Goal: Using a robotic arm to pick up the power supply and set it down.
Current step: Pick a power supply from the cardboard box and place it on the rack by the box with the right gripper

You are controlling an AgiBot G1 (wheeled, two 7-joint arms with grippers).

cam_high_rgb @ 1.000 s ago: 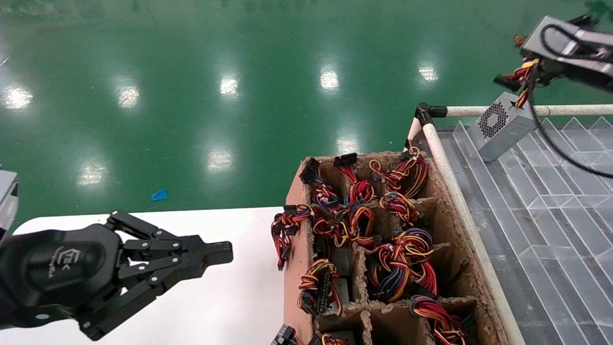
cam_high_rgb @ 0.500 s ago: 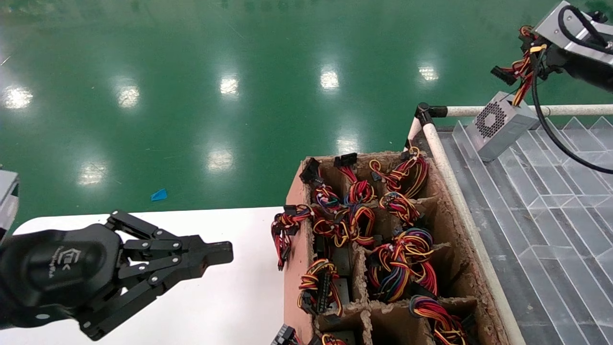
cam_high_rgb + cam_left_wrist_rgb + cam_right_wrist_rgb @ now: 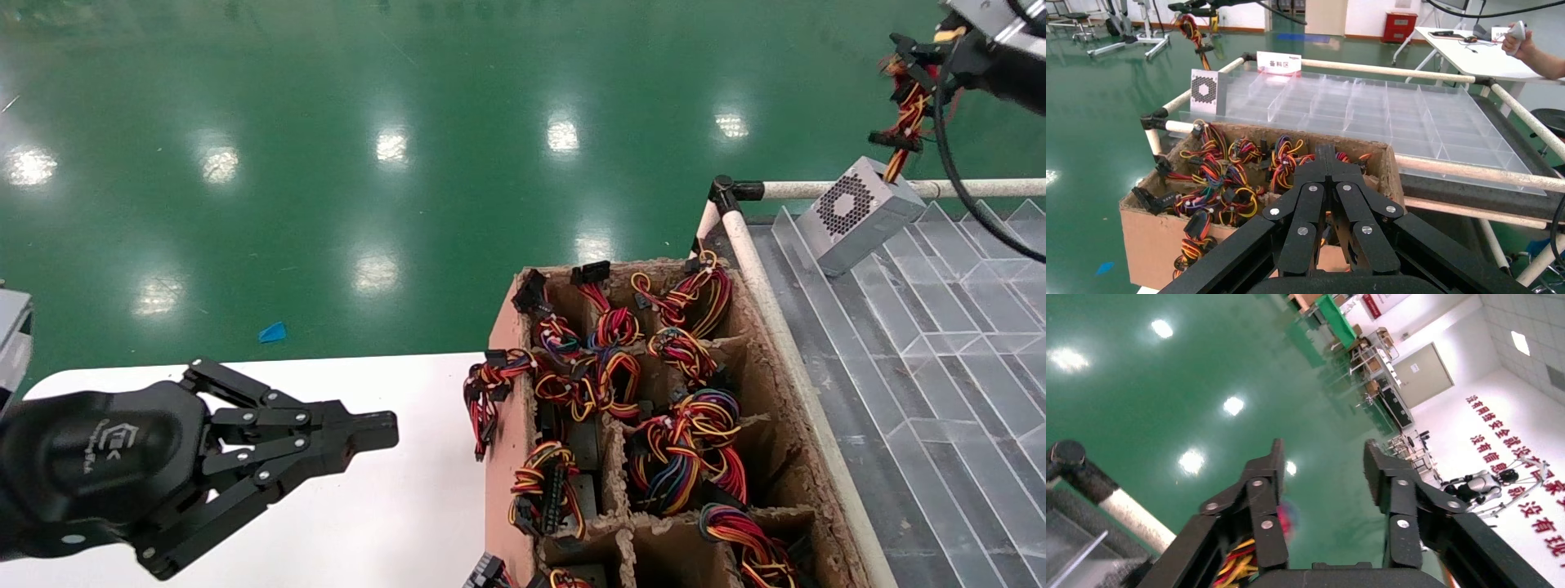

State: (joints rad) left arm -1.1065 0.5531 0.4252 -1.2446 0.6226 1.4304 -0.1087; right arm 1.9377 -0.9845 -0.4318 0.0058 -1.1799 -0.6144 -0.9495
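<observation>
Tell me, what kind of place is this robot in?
Probably a factory or workshop floor. There is a shiny green painted floor, a brown cardboard crate with compartments full of red, yellow and black wire bundles, and a clear plastic divided tray on a white pipe frame.

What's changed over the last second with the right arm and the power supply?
The right gripper has risen and pulled back toward the upper right corner of the head view, its fingers now open. The power supply sits at the far corner of the clear divider tray, its wires trailing up toward the arm. The left gripper and cardboard box stayed put.
</observation>
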